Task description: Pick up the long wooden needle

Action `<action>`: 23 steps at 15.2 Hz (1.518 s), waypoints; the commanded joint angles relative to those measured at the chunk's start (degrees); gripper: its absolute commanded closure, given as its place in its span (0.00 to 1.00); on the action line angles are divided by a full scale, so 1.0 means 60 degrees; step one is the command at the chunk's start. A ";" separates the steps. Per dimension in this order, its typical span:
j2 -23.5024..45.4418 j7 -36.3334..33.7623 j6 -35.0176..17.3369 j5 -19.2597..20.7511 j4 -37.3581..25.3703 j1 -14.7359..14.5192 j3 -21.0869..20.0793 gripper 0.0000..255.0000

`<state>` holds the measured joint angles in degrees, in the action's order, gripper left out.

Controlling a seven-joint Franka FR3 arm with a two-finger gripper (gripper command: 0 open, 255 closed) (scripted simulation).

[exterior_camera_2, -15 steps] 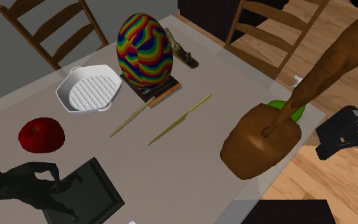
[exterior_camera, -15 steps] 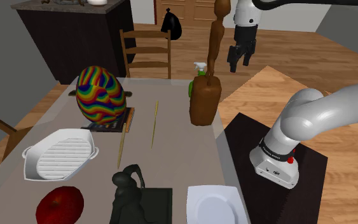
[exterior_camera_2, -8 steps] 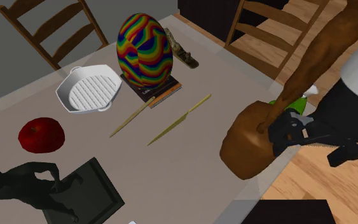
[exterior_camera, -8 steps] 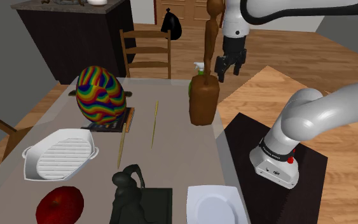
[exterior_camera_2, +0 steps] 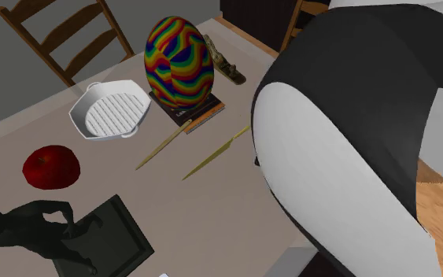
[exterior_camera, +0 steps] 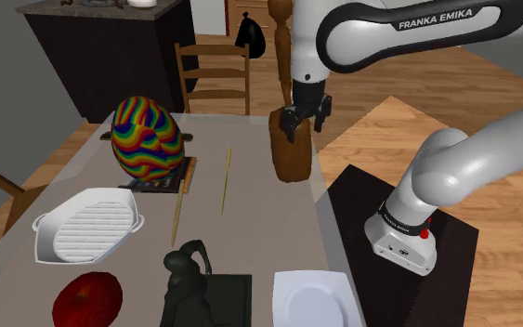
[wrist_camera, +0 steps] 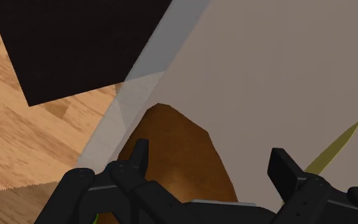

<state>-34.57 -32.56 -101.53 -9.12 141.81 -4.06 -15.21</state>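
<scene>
Knife (exterior_camera: 225,181) (exterior_camera_2: 212,160): thin, straight, olive-yellow, matte, tapering to a point. It lies flat on the grey worktop (exterior_camera: 250,237), mid-frame in the shoulder view. The rainbow egg (exterior_camera: 148,139) is on its left and the brown block (exterior_camera: 293,153) on its right; it touches neither. Long axis there runs nearly top-to-bottom of the frame, far end toward the chair (exterior_camera: 215,74). In the second exterior view it runs diagonally, lower left to upper right, with the upper end hidden behind the arm (exterior_camera_2: 353,157). In the wrist view the knife (wrist_camera: 333,151) shows its pointed end just beside one finger. The needle, a shorter tan stick (exterior_camera: 178,212), lies roughly parallel on the egg's side, close but apart.

Fingers (wrist_camera: 131,170) are spread apart, gripping nothing, over the block's rounded top; can't tell if they touch it. Block: smooth brown lump with a slim tall stem (exterior_camera: 281,56). Egg: smooth, wavy rainbow bands, standing on a dark book (exterior_camera: 177,176). Lower left of the shoulder view: white ridged dish (exterior_camera: 87,223) with two handles, red apple (exterior_camera: 87,299), dark figurine (exterior_camera: 187,274).
</scene>
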 commanded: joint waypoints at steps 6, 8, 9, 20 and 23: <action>0.1988 -0.2328 -0.1627 -0.0088 -0.0669 0.0064 -0.1566 0.00; 0.2689 -0.3064 -0.2029 0.0099 -0.1014 0.0139 -0.2001 0.00; 0.3060 -0.3450 -0.2217 0.0237 -0.1209 0.0177 -0.2207 0.00; 0.7846 -0.8174 -0.3115 0.3433 -0.4375 -0.0261 -0.3256 0.00; 0.9157 -0.9205 -0.2935 0.4300 -0.5584 -0.0854 -0.2995 0.00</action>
<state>17.52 -85.44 -119.62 14.72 111.04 -7.91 -33.71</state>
